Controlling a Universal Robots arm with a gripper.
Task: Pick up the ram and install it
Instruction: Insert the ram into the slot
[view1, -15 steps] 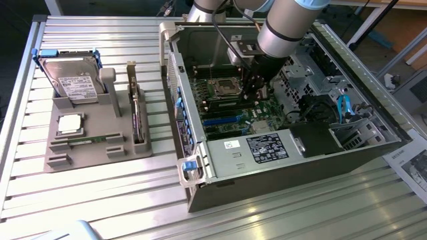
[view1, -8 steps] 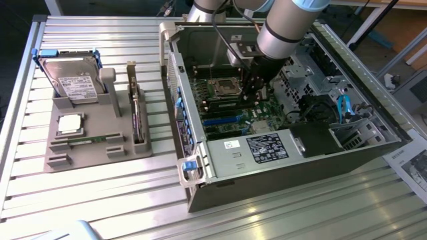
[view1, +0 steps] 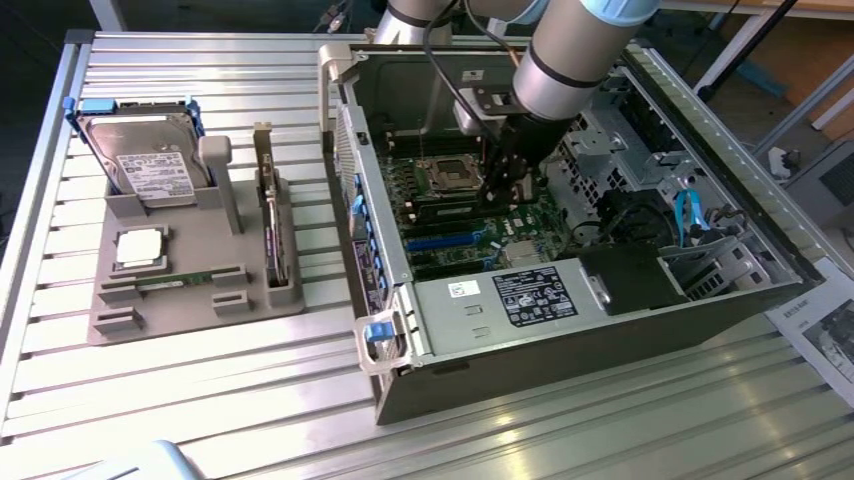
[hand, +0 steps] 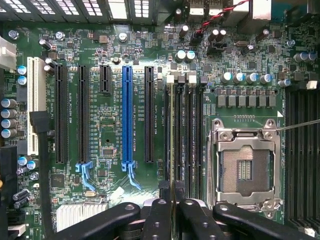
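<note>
Ram (hand: 172, 150): I see it edge-on, a thin pale line with a greenish tint. It runs straight along the memory slot nearest the black expansion slots. I cannot tell whether it is seated in the slot or just above it.

Fingers (hand: 159, 220): closed on the ram, one black pad on each side of its near end.

Around it on the motherboard (hand: 110, 125):
- more dark memory slots lie just beside the ram
- the open silver processor socket (hand: 246, 170) is beyond those slots
- on the ram's other side are the black expansion slots, then a blue slot (hand: 127, 115)
- a finned heatsink (hand: 82, 212) sits near the fingers
- a red-and-black wire (hand: 220, 15) crosses the far edge of the board

From the exterior view, the case (view1: 561, 330) lies open on the slatted tabletop (view1: 534, 430). A blue cable (view1: 687, 215) loops in the drive bay on the exterior view's right, well apart from the fingers.

On the exterior view's left is a grey fixture (view1: 200, 250). It carries a hard drive (view1: 147, 160), a square processor chip (view1: 140, 248) and an upright expansion card (view1: 274, 240).

Arm (view1: 574, 50): it comes in from the far side and drops steeply into the case, with the wrist pointing down at the board.
</note>
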